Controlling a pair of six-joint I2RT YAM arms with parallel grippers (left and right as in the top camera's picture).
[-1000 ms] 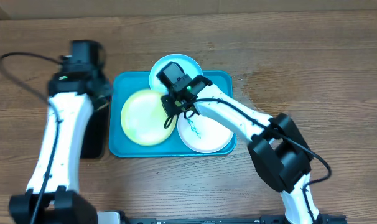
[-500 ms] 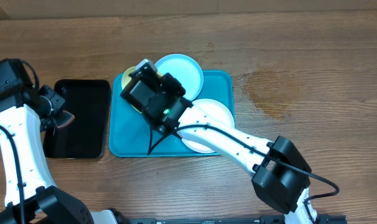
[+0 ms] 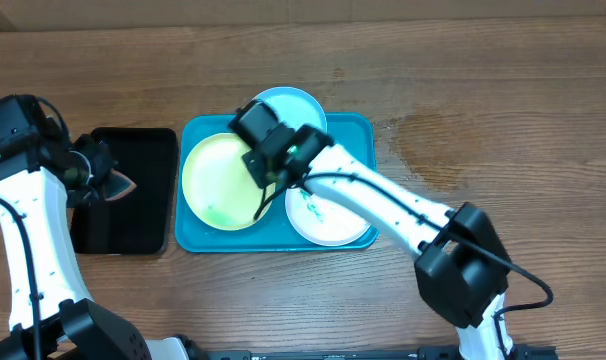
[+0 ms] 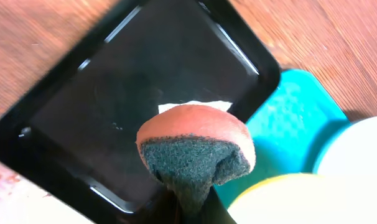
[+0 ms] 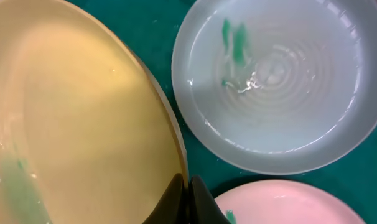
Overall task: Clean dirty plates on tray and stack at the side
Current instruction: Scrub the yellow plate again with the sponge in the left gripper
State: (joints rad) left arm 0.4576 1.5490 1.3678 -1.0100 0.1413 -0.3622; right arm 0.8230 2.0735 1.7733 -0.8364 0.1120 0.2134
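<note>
The turquoise tray [image 3: 358,130] holds three plates. My right gripper [image 3: 267,166] [image 5: 186,188] is shut on the right rim of the yellow-green plate [image 3: 218,182] [image 5: 70,106], which has a green smear and sits over the tray's left half. The pale cyan plate [image 3: 295,105] [image 5: 282,93], smeared green, lies at the back. The white plate [image 3: 333,218] [image 5: 288,202] lies at the front right, partly under my right arm. My left gripper [image 3: 103,180] [image 4: 188,202] is shut on a sponge [image 3: 118,184] [image 4: 198,146], reddish with a dark scouring side, above the black tray.
A black rectangular tray [image 3: 148,150] [image 4: 83,93] lies just left of the turquoise tray. It is empty. Bare wooden table [image 3: 483,110] surrounds both trays, with a darker damp patch at the right.
The right gripper has shifted right with the yellow-green plate, which now shows fully over the tray's left half. The left gripper with the sponge has edged right over the black tray.
</note>
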